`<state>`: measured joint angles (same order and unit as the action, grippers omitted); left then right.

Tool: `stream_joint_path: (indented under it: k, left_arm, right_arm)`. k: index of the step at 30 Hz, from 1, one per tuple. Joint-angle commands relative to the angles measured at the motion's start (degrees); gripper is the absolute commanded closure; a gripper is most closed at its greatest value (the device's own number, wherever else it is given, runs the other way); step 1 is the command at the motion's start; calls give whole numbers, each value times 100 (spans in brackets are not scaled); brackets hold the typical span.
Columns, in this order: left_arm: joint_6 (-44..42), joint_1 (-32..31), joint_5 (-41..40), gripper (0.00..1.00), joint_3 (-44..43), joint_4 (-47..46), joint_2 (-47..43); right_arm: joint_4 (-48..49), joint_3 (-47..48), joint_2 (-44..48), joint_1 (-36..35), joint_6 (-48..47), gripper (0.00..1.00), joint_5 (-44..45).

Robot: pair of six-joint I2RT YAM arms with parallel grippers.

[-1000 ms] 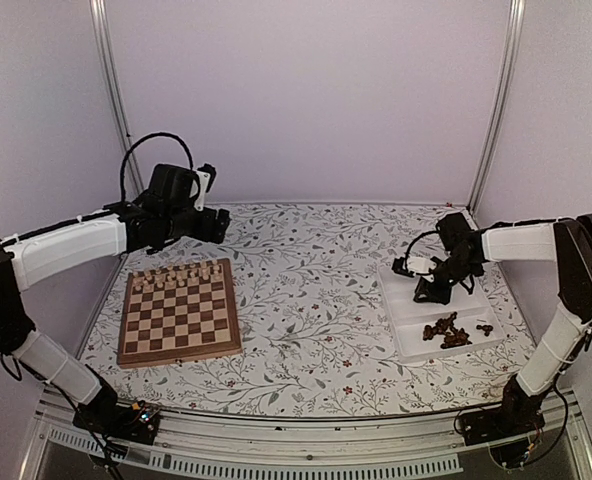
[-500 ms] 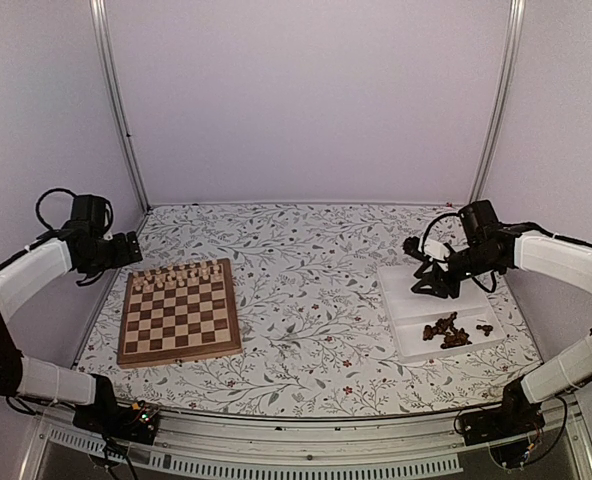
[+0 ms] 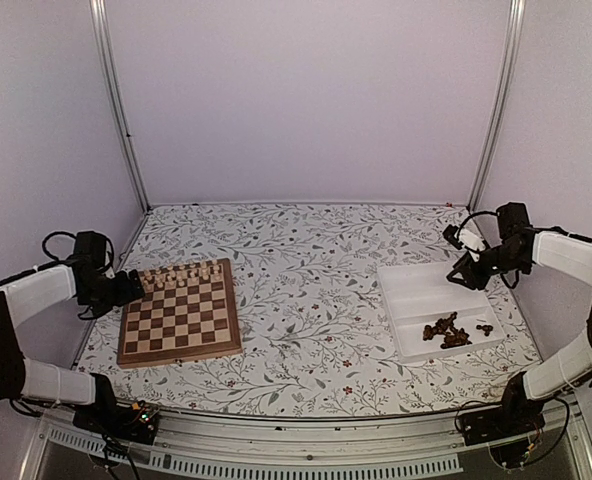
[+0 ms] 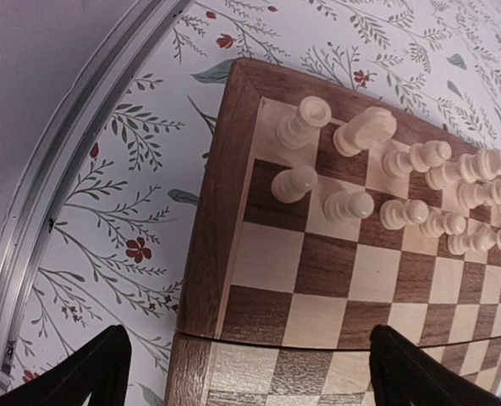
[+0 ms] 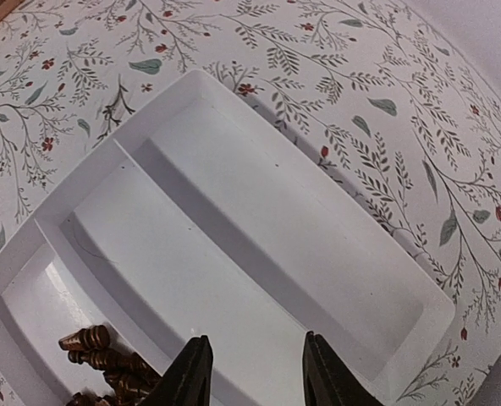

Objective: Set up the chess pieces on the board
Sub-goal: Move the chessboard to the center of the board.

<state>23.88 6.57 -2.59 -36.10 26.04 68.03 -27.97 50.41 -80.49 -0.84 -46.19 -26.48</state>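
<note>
The board [image 3: 181,315] lies on the left of the table, with pale cream chessmen [image 3: 181,274] on its two far rows. Dark brown chess pieces [image 3: 450,332] lie heaped in the near compartment of a white tray [image 3: 423,290]. My left gripper [image 3: 128,289] hangs at the board's far left corner, wide open and empty. From its wrist, the board [image 4: 318,262] fills the view between the left gripper's [image 4: 246,376] spread fingers. My right gripper [image 3: 462,277] hovers over the tray's far right corner. In the right wrist view, the right gripper [image 5: 257,376] is open over the tray [image 5: 233,203], with dark pieces [image 5: 107,362] to its left.
The tabletop [image 3: 306,290] has a floral print. Metal frame posts [image 3: 116,100] stand at the back corners, and pale walls close in on both sides. The tray's two far compartments [image 5: 301,220] hold nothing.
My left arm has swung from behind the board to its far left corner and come lower. My right arm has drawn back toward the tray's far right corner, and its jaws have parted.
</note>
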Motion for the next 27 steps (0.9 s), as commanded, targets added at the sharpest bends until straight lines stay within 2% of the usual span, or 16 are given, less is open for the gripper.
stream_joint_path:
  k: [1, 10, 19, 27]
  left_arm:
    - [30, 16, 397, 1, 155, -325, 325]
    - [-64, -238, 866, 1, 180, -626, 983]
    - [-148, -1248, 734, 1, 198, -752, 1257]
    - [-147, -2168, 345, 2, -75, -865, 1696]
  right_arm:
    - [27, 129, 231, 386, 101, 61, 63]
    - [87, 93, 219, 579, 168, 61, 173]
    - [85, 311, -87, 1036, 324, 61, 314]
    - [73, 225, -225, 1084, 260, 61, 185]
